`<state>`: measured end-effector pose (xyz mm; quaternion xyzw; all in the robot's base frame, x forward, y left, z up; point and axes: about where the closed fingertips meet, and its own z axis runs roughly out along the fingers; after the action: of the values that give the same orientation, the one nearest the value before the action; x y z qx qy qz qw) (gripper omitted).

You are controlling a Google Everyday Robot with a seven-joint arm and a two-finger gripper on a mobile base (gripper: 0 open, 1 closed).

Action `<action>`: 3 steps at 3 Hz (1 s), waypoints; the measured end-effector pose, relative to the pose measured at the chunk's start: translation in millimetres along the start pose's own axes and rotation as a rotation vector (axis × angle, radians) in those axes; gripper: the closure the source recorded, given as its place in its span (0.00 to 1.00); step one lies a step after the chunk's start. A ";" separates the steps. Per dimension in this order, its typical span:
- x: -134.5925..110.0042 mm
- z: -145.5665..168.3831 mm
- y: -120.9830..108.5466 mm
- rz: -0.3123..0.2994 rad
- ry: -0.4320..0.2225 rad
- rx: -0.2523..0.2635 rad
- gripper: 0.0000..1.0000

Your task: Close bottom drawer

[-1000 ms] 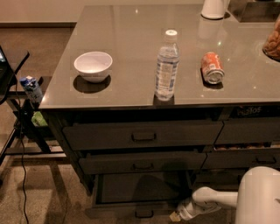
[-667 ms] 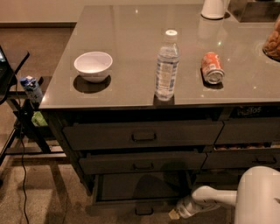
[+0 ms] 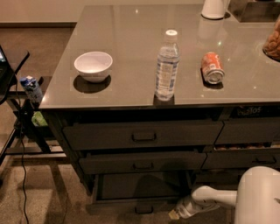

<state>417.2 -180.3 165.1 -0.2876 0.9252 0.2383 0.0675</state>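
Note:
The bottom drawer is the lowest of three wide dark grey-brown drawers in the left stack. It stands pulled out, its dark inside showing behind its front. Its small dark pull is at front centre. My gripper, white with a pale tip, is low at the right end of the drawer's front, at or very near its face. My white arm comes in from the lower right.
On the grey counter stand a white bowl, a water bottle, a tipped orange can and a white jug. The two upper drawers sit slightly proud. A stand with cables is at the left.
The bottom drawer's front has moved back a little toward the cabinet, and my gripper has moved slightly with it. Nothing on the counter has moved.

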 end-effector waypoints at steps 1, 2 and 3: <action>0.0 0.0 0.0 0.000 0.000 0.000 0.11; 0.0 0.1 0.1 0.000 0.000 0.000 0.00; 0.1 0.1 0.1 0.000 0.000 0.000 0.00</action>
<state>417.1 -180.2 165.0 -0.2877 0.9251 0.2384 0.0675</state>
